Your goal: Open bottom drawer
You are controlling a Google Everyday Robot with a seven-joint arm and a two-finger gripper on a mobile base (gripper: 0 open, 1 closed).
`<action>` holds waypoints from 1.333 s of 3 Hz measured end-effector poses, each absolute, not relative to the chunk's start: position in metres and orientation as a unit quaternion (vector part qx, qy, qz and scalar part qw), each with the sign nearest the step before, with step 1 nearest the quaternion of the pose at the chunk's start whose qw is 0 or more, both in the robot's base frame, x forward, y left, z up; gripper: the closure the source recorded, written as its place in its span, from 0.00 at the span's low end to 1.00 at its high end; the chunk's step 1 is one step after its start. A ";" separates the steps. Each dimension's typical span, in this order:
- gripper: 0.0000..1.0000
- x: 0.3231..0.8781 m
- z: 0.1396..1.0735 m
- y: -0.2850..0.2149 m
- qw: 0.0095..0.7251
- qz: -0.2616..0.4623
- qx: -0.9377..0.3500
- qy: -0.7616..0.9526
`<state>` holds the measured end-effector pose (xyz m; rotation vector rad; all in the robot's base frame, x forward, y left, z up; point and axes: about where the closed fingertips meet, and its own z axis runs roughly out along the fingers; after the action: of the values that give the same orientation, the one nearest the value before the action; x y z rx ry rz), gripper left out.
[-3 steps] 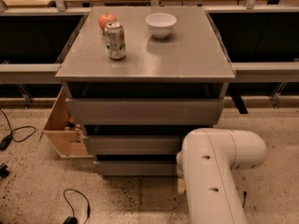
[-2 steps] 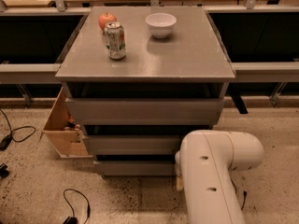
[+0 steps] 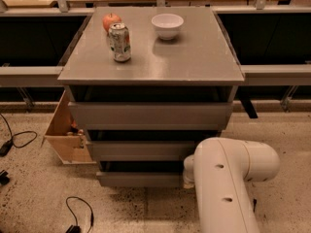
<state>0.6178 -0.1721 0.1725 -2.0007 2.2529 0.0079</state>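
1. Camera view: the bottom drawer (image 3: 141, 179) sat lowest, under the worktop's front edge, and looked barely pulled out.
2. The gripper (image 3: 187, 177) was at the drawer front's right end, behind the arm (image 3: 228, 188). It was probably there to catch the handle-less panel's edge. Its state could not be told.

The tool was hidden behind the bulky white robot arm (image 3: 228, 178), which also covered the right end of the short grey bottom drawer (image 3: 141, 179) and was cut off by the lower edge. The light wooden box (image 3: 65, 135) sat partly behind the grey cabinet (image 3: 146, 115).
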 end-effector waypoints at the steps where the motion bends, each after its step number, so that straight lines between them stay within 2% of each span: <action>1: 0.87 0.618 0.181 -0.172 0.064 0.003 -0.663 0.746; 2: 1.00 0.617 0.187 -0.172 0.064 0.003 -0.663 0.746; 3: 1.00 0.614 0.187 -0.172 0.064 0.003 -0.663 0.746; 4: 1.00 0.562 0.184 -0.192 0.035 0.036 -0.650 0.758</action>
<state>0.5622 -0.1925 0.1837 -1.9979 2.3291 0.1093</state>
